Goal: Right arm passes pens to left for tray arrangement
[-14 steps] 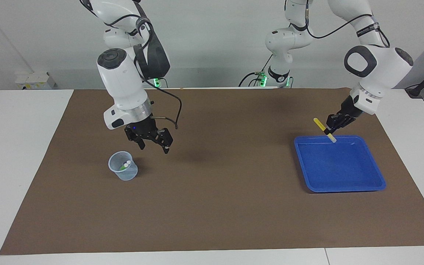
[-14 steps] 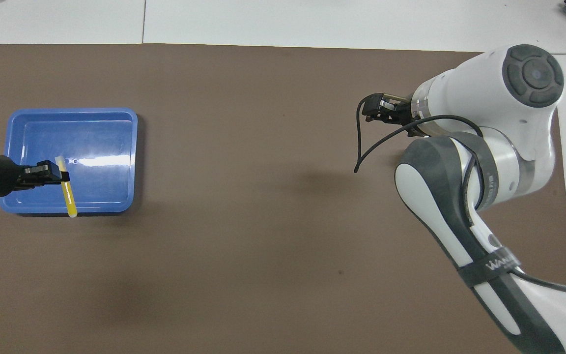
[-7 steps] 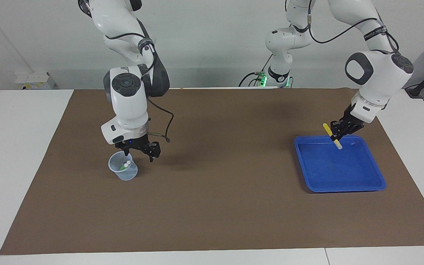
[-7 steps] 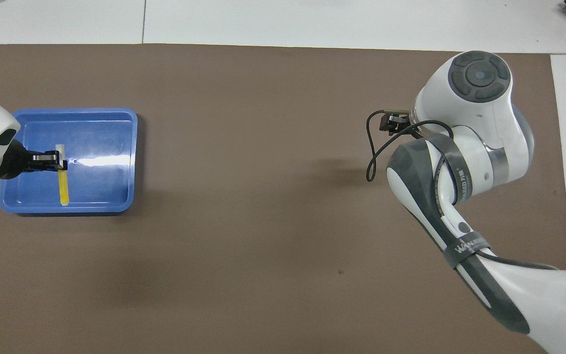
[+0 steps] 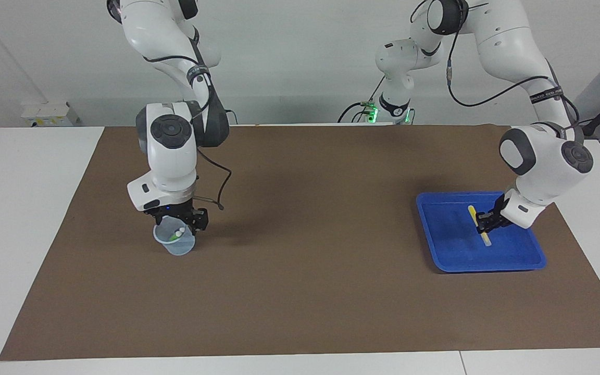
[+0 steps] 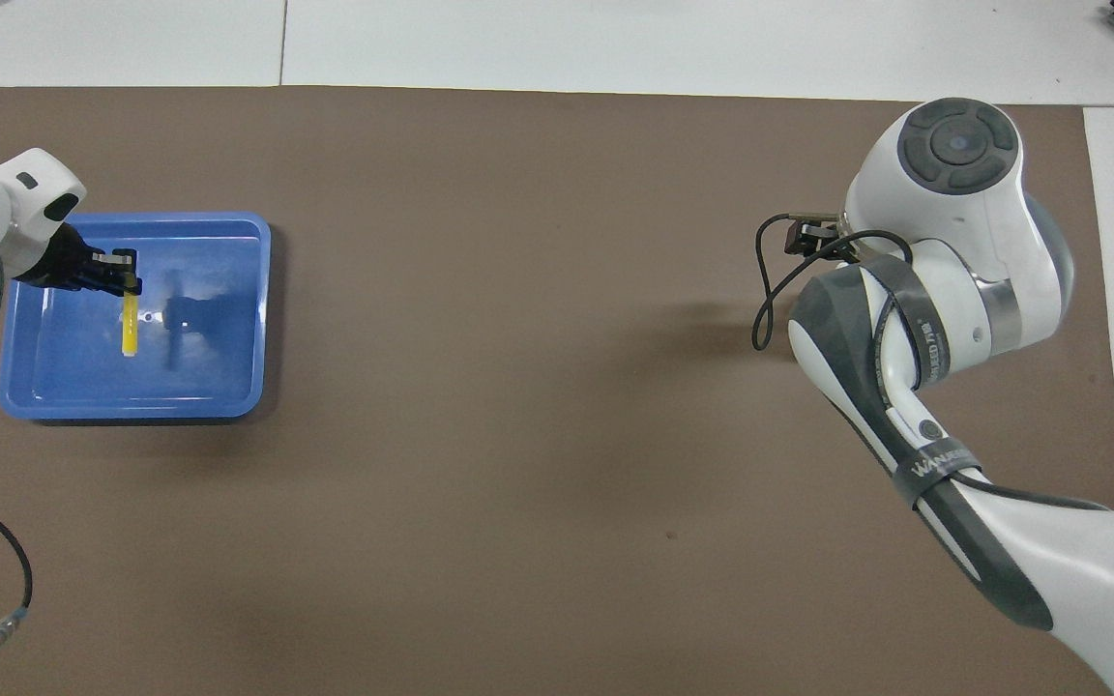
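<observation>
- Left hand (image 5: 486, 223) is clamped on the yellow pen (image 5: 477, 224), low inside the blue tray (image 5: 487, 263). From the facing view I cannot tell whether the pen's pale cap end touches the tray floor.
- Grip sits near the pen's farther end in the overhead view; the yellow barrel runs from the left hand (image 6: 122, 282) back toward the robots' edge of the tray.
- Pen's long axis: roughly parallel to the tray's side walls, pointing toward and away from the robots, slightly tilted. It lies in the half of the tray away from the counter's middle.
- Right hand (image 5: 180, 221) has its fingers spread wide and hangs directly over the clear cup (image 5: 175, 242), well apart from the tray, toward the right arm's end of the counter (image 5: 300, 291).
- Cup holds the remaining pens; two pale caps and a bit of green (image 5: 174, 237) show at its mouth. A purple one I cannot make out.
- Judgement: left arm is at the set-down step for the first pen; release needs only a short drop. Right arm is nearer the cup and lined up for a downward reach onto the upright caps.
- Risk: pen may roll on the smooth tray floor once released.
</observation>
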